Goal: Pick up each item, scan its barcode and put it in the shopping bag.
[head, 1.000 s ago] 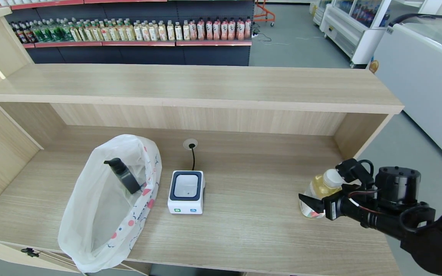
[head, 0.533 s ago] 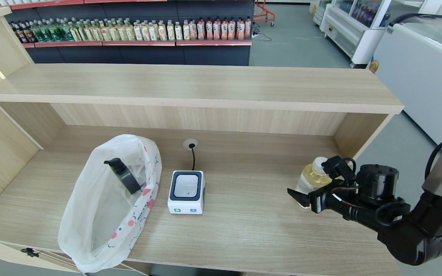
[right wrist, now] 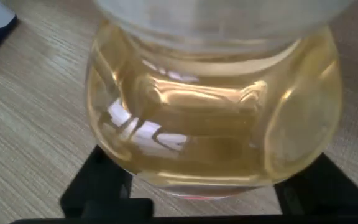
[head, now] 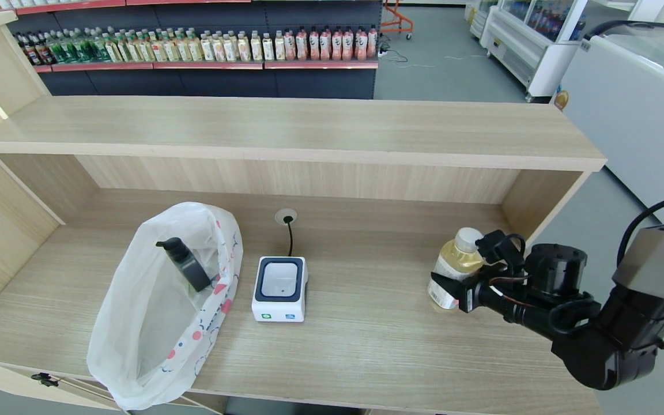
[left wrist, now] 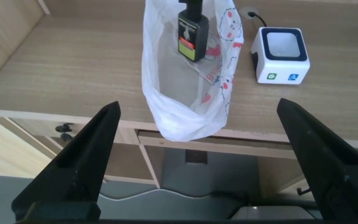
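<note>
Shifted left toward the scanner (head: 279,288) since the earlier frames, the right gripper (head: 466,263) is closing on the bottle (head: 452,266) of yellow liquid, cap uppermost and seemingly still on the counter (head: 366,340), well right of the shopping bag (head: 153,328); left gripper (left wrist: 199,106) with jaws wide apart

Yellow-filled bottle (right wrist: 213,118), not yet gripped, on wooden counter (right wrist: 23,143).

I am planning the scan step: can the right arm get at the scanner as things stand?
Probably yes: only counter lies between the scanner and the right gripper, closing on the bottle.
</note>
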